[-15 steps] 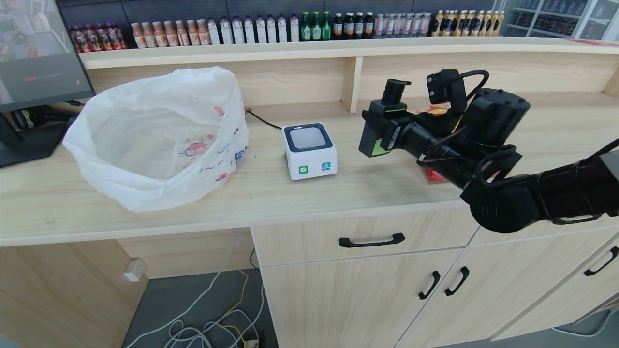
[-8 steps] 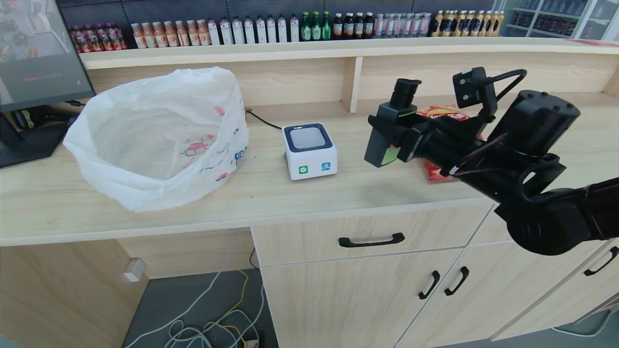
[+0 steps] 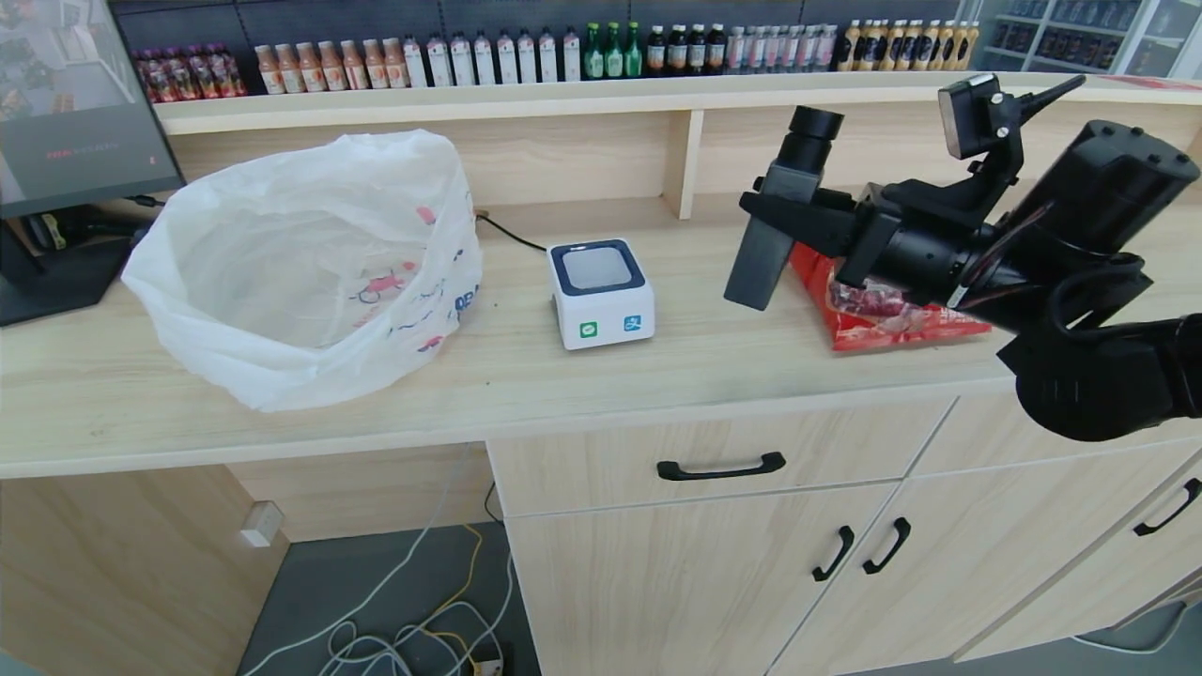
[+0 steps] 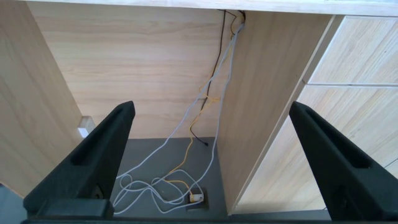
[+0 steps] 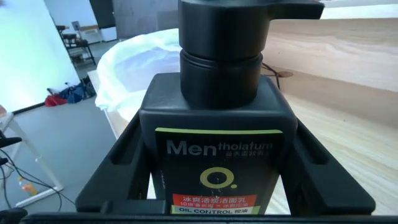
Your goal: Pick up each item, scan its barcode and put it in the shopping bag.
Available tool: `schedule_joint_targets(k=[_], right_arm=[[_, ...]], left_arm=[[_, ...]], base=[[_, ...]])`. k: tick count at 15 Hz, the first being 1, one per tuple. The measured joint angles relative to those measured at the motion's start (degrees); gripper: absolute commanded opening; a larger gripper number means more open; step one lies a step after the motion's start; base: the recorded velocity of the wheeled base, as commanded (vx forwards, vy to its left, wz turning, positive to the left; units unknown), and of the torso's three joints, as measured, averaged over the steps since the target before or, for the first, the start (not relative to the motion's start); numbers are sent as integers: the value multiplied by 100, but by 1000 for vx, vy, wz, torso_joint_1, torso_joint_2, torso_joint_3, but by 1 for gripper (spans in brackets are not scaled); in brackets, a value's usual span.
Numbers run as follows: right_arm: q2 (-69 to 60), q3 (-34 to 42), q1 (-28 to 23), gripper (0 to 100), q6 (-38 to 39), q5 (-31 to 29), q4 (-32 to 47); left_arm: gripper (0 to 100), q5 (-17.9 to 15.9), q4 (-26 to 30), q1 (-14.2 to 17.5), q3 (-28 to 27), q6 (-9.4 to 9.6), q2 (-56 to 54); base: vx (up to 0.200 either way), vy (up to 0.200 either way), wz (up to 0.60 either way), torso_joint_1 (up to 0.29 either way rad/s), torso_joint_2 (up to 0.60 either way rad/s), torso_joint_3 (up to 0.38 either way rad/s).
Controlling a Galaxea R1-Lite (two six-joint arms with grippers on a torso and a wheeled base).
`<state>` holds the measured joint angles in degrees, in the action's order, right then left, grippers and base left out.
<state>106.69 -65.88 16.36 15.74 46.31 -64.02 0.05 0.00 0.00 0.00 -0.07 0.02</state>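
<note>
Right gripper (image 3: 778,211), centre-right of the head view: fingers pinching the dark bottle (image 3: 756,265) above the counter (image 3: 526,376), between scanner (image 3: 601,291) and red packet (image 3: 892,319). Shopping bag (image 3: 310,272) stands at left. Left gripper (image 4: 212,112): fingers spread.

A shop checkout: bottled drinks (image 3: 601,52) line the shelf behind a wooden bench (image 3: 526,366) with a barcode scanner (image 3: 601,293).

gap: between shopping bag (image 3: 282,366) and scanner (image 3: 601,291) | obstacle: red snack packet (image 3: 892,324) right
</note>
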Motion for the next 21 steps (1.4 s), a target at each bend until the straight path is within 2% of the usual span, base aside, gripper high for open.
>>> schedule_joint_targets(k=[2,4,6,10,17,21], right_arm=[[2,-22,-18,0,178,310,-245],[45,179,-33,0,416,690,-1007],[212,393,-49,0,536,791,-1603],[380,568,32,0,897,809,-1997],[439,1084,141,0,930,801,-2465],[414,1363,310,0,1447,807,-2597]], left_arm=[[100,2,0,0,0,0,0],[100,0,0,0,0,0,0],[100,2,0,0,0,0,0],[100,2,0,0,0,0,0],[100,2,0,0,0,0,0],[100,-2,0,0,0,0,0]], base=[[0,0,0,0,0,0],[0,0,0,0,0,0],[0,0,0,0,0,0],[0,0,0,0,0,0],[0,0,0,0,0,0],[0,0,0,0,0,0]])
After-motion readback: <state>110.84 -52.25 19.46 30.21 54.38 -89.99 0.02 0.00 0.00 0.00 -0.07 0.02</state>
